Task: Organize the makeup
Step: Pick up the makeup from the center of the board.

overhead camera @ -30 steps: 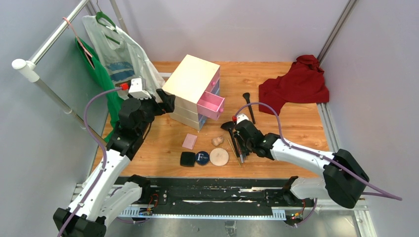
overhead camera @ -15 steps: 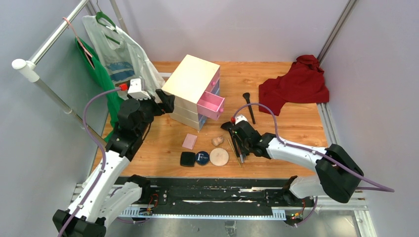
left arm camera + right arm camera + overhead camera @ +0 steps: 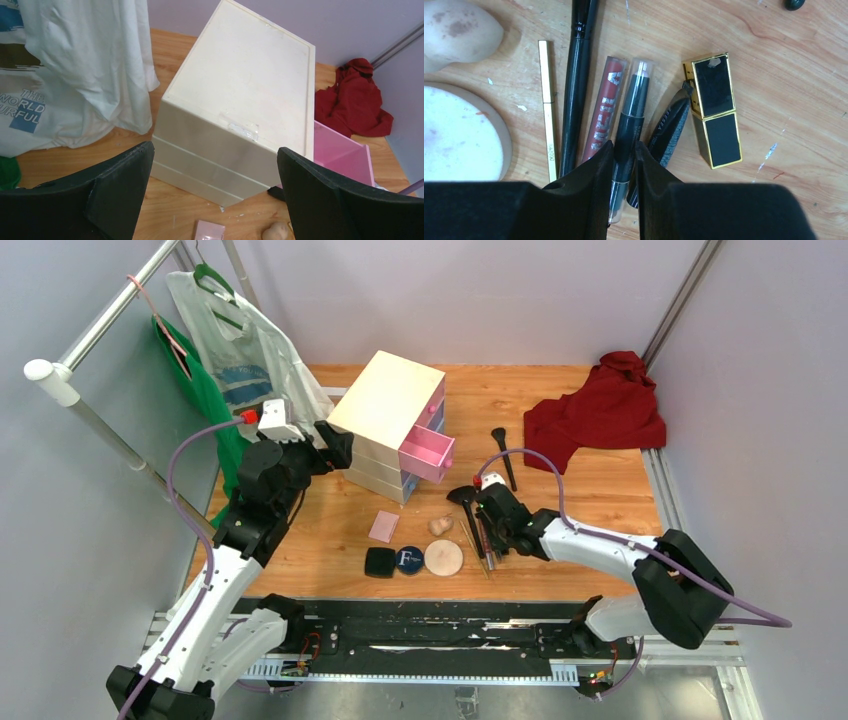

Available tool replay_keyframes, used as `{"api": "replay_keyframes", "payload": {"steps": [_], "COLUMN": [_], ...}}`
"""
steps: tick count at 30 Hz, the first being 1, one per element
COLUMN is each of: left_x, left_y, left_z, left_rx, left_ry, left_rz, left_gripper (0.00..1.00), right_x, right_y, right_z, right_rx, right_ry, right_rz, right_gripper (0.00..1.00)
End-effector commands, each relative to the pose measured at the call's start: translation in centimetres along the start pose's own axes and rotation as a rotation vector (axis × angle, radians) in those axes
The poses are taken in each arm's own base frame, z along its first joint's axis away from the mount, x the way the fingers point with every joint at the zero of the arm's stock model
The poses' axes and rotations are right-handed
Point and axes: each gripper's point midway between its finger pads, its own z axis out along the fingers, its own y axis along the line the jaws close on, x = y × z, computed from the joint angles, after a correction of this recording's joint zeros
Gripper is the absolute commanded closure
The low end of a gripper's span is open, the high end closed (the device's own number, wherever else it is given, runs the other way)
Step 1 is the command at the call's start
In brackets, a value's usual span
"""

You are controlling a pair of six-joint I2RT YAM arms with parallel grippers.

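**Right hand pinches one slim stick in a crowded row**

Our right hand (image 3: 624,146) has its fingers drawn narrow, one on each side of a dark stick (image 3: 630,117) with a clear cap. The stick lies flat on the wooden surface (image 3: 784,75), and the fingers look pressed against it. Just left of it lie a red gloss tube (image 3: 604,107), a long black brush (image 3: 576,85) and a thin gold pencil (image 3: 547,100). Just right lie a speckled pencil (image 3: 670,127) and a boxy black-and-gold lipstick (image 3: 714,107). Further left sit a flat round puff (image 3: 459,135) and a soft, stained sponge (image 3: 459,30).

We judge a slip to be the main risk. The stick is round, smooth and glossy, and the pinch sits away from the cap end, so it may roll or tip. The neighbours lie so close that a finger could drag one along.

Our left hand (image 3: 215,155) stands wide and holds nothing. It faces the smooth cream chest (image 3: 245,80), whose pink drawer (image 3: 340,155) is open.
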Motion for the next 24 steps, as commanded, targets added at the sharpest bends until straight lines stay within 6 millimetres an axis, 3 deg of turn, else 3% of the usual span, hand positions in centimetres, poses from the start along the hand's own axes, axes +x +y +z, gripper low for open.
{"api": "replay_keyframes", "payload": {"steps": [1,17,22,24], "left_x": [-0.9,-0.7,-0.8,-0.7], "left_y": [-0.5,-0.4,-0.4,-0.4], "left_z": [-0.3,-0.3,-0.3,-0.3], "left_rx": [0.022,0.018,0.02,0.018], "left_ry": [-0.021,-0.02,-0.022,-0.02], "left_rz": [0.006,0.009,0.011,0.011], "left_gripper": [0.02,0.02,0.02,0.02], "right_x": [0.5,1.4,1.0,0.3], "right_y": [-0.5,-0.2,-0.7,-1.2], "right_z": [0.6,1.7,1.1,0.3], "right_rx": [0.01,0.007,0.032,0.051], "right_ry": [0.013,0.052,0.033,0.007], "right_rz": [0.012,0.015,0.023,0.025], "right_gripper": [0.78,0.75,0.96,0.99]}}
